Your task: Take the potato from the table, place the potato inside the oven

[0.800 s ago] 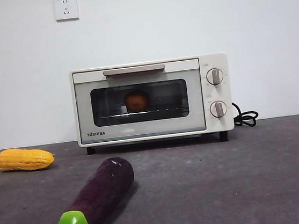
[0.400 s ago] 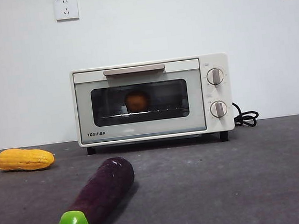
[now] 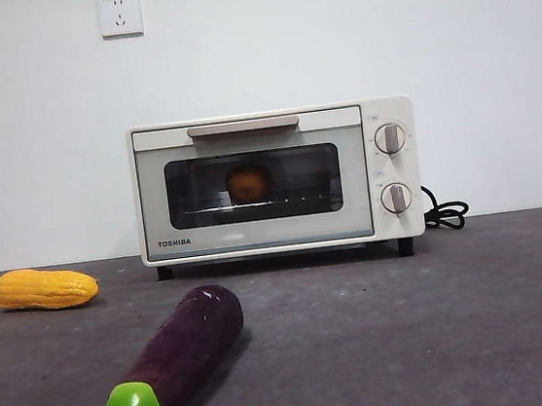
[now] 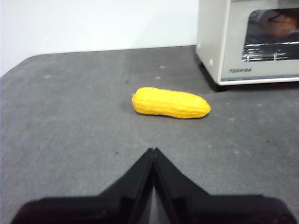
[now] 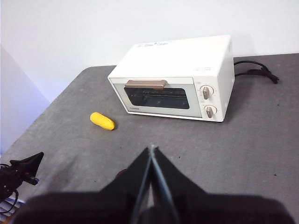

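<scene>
Spanning the scene: dark grey mottled counter [image 3: 441, 321], white wall behind; left gripper [image 4: 153, 151] and right gripper [image 5: 151, 148] clenched, empty, aloft.

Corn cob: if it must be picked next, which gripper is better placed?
Probably left: the corn cob lies close before the shut left gripper; from the right gripper it looks small and far.
</scene>
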Motion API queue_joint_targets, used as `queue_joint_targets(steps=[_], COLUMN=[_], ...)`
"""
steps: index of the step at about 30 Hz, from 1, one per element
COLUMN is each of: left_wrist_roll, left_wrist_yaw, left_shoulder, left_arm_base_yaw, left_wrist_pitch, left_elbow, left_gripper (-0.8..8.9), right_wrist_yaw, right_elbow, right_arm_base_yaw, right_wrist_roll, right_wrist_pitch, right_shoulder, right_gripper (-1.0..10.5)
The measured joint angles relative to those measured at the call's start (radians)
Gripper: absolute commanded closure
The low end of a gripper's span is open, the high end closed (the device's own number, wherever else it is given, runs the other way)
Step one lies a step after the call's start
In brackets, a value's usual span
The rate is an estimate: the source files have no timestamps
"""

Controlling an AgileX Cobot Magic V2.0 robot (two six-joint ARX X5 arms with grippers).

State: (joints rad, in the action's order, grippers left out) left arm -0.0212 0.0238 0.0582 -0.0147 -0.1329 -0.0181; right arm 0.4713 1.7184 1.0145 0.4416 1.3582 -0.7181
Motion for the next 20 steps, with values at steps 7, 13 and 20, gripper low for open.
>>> queue_joint_targets(steps=[7, 13, 20], left_wrist_roll=[0.018, 0.023, 0.026], left_wrist_yaw=[0.0, -0.002, -0.002], left_shoulder=[-0.048, -0.052, -0.042], left_arm_base_yaw=[-0.018, -0.018, -0.018], left_wrist_pitch=[-0.045, -0.041, -0.039], left_elbow=[0.0, 0.0, 0.0], left_gripper=[8.18, 8.18, 8.18], right_wrist_yaw=[0.0, 0.0, 0.0], right_elbow=[0.0, 0.0, 0.0], right_arm_base_yaw=[0.0, 0.0, 0.0], right_wrist_roll=[0.0, 0.0, 0.0], right_wrist_pitch=[0.0, 0.0, 0.0], right_shoulder=[0.0, 0.0, 0.0], right_gripper=[9.5, 9.5, 9.5])
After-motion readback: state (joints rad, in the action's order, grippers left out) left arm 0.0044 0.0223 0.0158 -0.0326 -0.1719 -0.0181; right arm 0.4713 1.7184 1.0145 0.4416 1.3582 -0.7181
